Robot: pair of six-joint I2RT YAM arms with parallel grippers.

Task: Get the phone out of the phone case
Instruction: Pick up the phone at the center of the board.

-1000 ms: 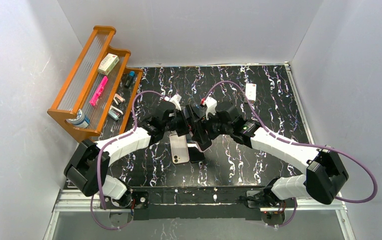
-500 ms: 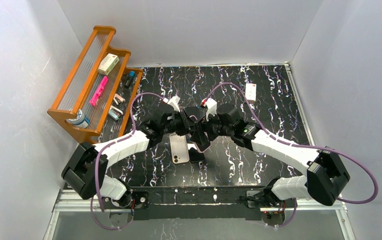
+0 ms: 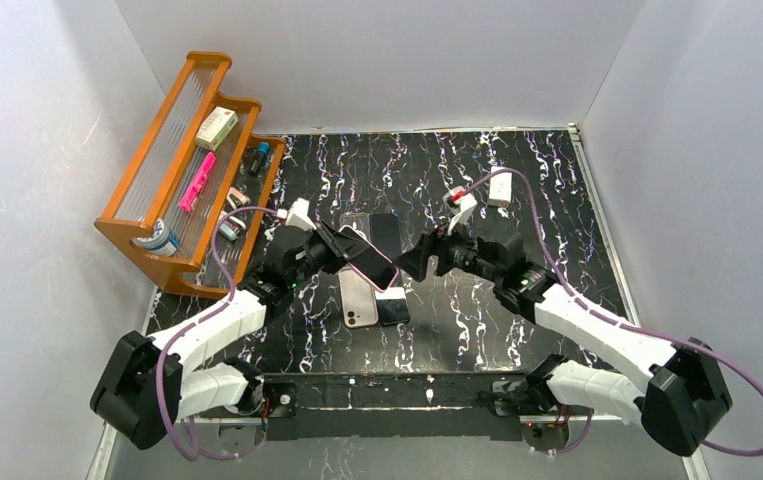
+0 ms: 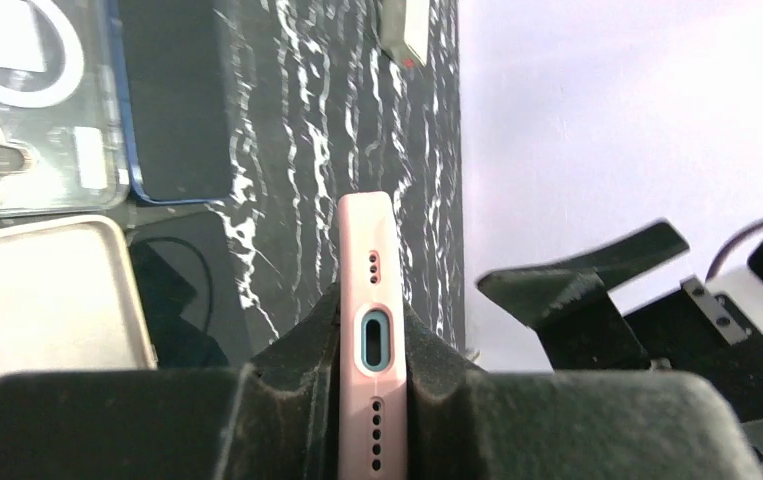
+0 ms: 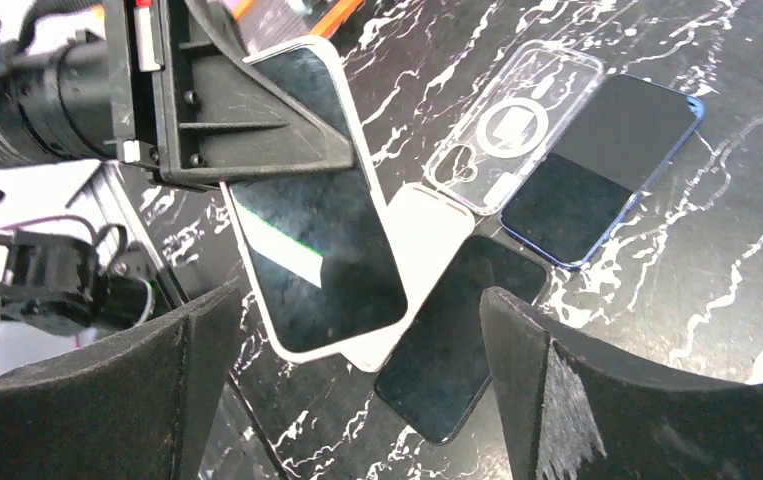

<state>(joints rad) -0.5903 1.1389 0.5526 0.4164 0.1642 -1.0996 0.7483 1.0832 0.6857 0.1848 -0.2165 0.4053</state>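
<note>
Phone (image 5: pixel 312 250) clamped in left hand (image 4: pixel 369 335); right hand (image 3: pixel 412 263) spread nearby.

Left hand (image 3: pixel 345 252) grips the phone (image 3: pixel 371 264) above the table (image 3: pixel 542 200).

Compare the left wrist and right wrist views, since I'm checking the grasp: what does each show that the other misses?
Left wrist only: the phone seen from its port edge, clamped in the left gripper. Right wrist only: that phone's dark screen, seen past the open right gripper. Both: the clear case and blue phone lying on the table.
</note>
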